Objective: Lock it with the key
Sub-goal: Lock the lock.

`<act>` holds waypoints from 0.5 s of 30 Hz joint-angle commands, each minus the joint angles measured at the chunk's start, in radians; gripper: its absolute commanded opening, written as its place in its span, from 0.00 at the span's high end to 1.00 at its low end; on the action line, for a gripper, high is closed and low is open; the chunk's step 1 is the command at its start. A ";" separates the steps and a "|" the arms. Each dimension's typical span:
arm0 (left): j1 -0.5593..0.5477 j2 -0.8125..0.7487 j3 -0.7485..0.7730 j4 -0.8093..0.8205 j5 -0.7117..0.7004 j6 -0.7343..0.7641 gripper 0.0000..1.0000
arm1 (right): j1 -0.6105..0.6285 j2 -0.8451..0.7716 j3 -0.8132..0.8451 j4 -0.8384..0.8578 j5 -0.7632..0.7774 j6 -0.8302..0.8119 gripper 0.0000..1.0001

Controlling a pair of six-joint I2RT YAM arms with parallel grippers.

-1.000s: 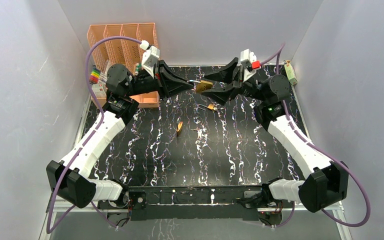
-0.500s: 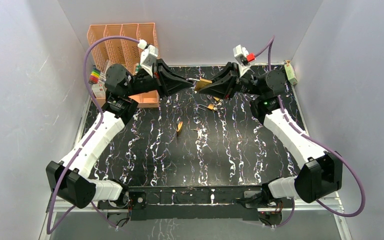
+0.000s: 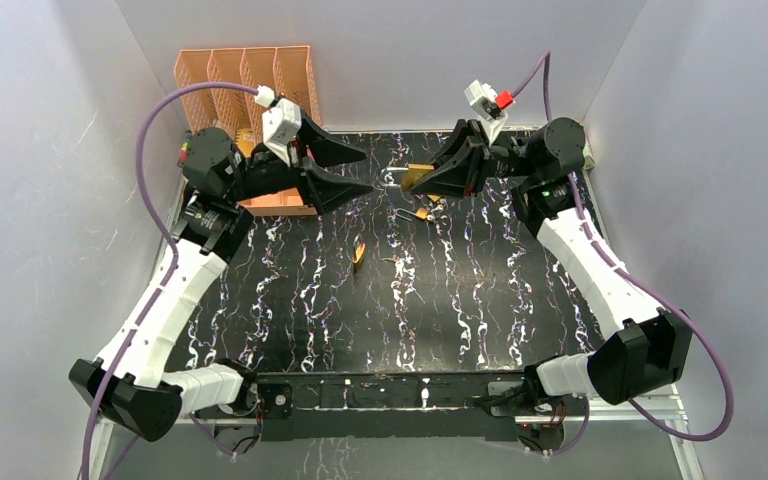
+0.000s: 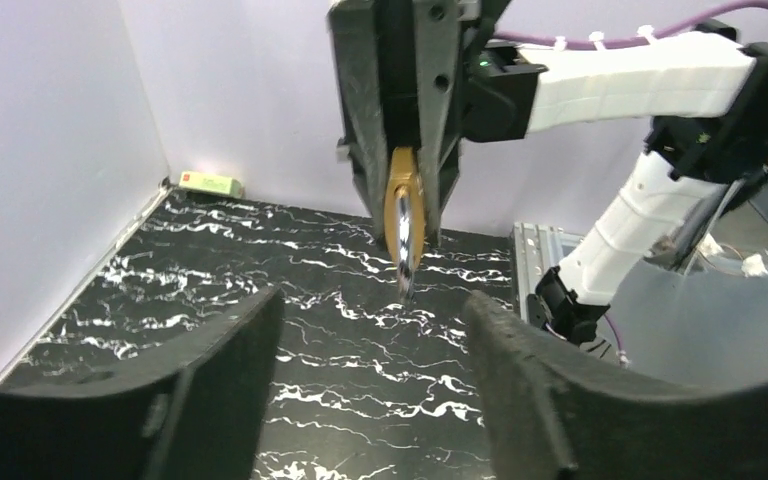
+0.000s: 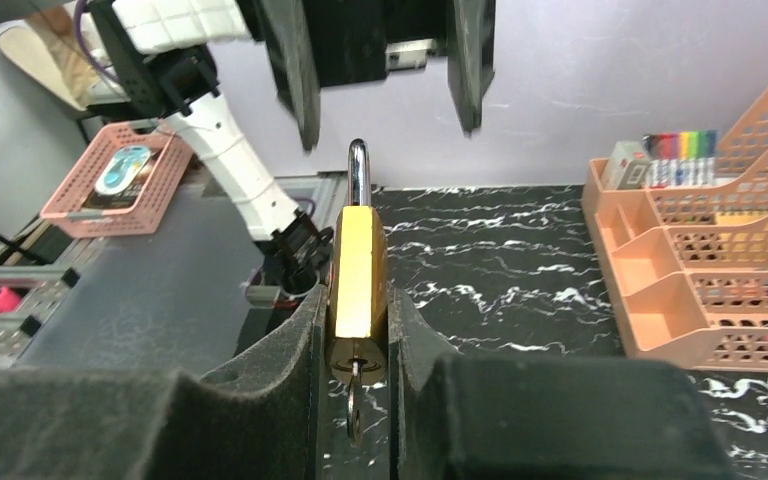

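Right gripper (image 3: 428,179) is clamped tight on the brass padlock (image 5: 357,290), up above the far surface (image 3: 460,300). Long axis roughly level, shackle (image 5: 358,172) aimed at the left gripper (image 3: 368,171) (gaping wide, nothing in it). Key (image 5: 352,405) sits in the keyhole. Black marbled surface, grey walls, orange organizer (image 3: 250,75) far-left.

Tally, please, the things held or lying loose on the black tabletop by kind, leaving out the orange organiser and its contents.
Brass padlock, gripped in the right pincer: 1
Key in its keyhole: 1
Loose brass padlocks and small keys on the tabletop: at least 4
Small box at the far edge: 1
Total: at least 7
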 commanded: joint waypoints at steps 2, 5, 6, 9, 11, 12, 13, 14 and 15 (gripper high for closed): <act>0.025 0.062 0.142 -0.093 0.262 0.006 0.47 | -0.001 0.003 0.060 -0.021 -0.068 0.029 1.00; 0.027 0.083 0.118 0.010 0.321 -0.106 0.56 | 0.000 0.013 0.060 0.000 -0.070 0.050 1.00; 0.027 0.083 0.105 0.053 0.328 -0.132 0.60 | 0.000 0.015 0.064 0.005 -0.070 0.054 1.00; 0.028 0.088 0.102 0.067 0.334 -0.147 0.60 | 0.001 0.022 0.076 0.006 -0.063 0.057 1.00; 0.026 0.090 0.107 0.022 0.317 -0.127 0.51 | 0.001 0.027 0.085 0.006 -0.059 0.058 1.00; 0.027 0.092 0.106 0.009 0.306 -0.119 0.46 | 0.000 0.029 0.088 0.005 -0.057 0.058 1.00; 0.027 0.093 0.104 0.004 0.302 -0.118 0.44 | 0.001 0.029 0.090 0.006 -0.053 0.058 1.00; 0.026 0.096 0.104 0.003 0.302 -0.121 0.43 | 0.001 0.033 0.092 0.007 -0.051 0.058 1.00; 0.027 0.099 0.103 0.007 0.301 -0.126 0.44 | 0.001 0.037 0.093 0.009 -0.050 0.060 1.00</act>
